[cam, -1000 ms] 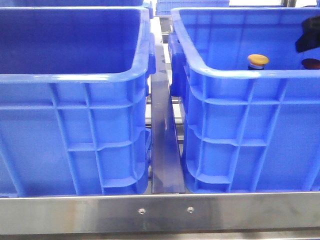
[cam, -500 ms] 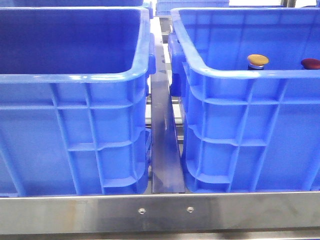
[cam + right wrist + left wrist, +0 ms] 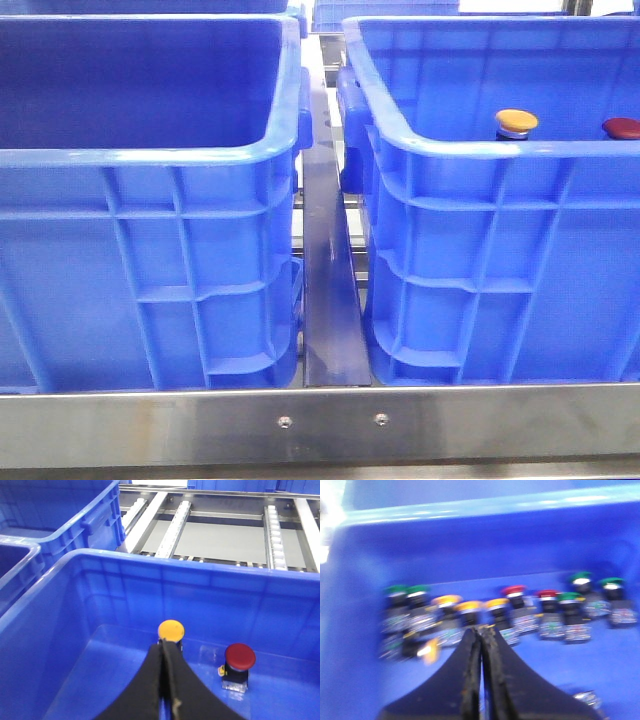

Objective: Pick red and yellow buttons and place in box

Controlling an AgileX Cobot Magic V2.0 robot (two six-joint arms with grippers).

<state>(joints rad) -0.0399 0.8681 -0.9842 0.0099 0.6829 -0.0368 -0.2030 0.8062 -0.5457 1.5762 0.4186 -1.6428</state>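
A yellow button point(image 3: 516, 122) and a red button point(image 3: 622, 127) stand upright inside the right blue box point(image 3: 480, 145), their caps showing over its near rim. In the right wrist view the yellow button point(image 3: 171, 629) and the red button point(image 3: 239, 657) stand apart on the box floor. My right gripper point(image 3: 163, 642) is shut and empty, above the floor just short of the yellow button. My left gripper point(image 3: 481, 628) is shut and empty, over a row of several green, yellow and red buttons point(image 3: 512, 591) in another blue crate. Neither gripper shows in the front view.
A second alike blue crate point(image 3: 150, 160) stands on the left, its floor hidden in the front view. A steel rail point(image 3: 325, 270) runs between the crates, and a steel bar point(image 3: 320, 425) crosses the front. Roller tracks point(image 3: 175, 525) lie beyond the right box.
A dark gripper part at the right edge of the front view earlier has gone out of that view. The red button's cap now shows fully. The buttons have not moved.
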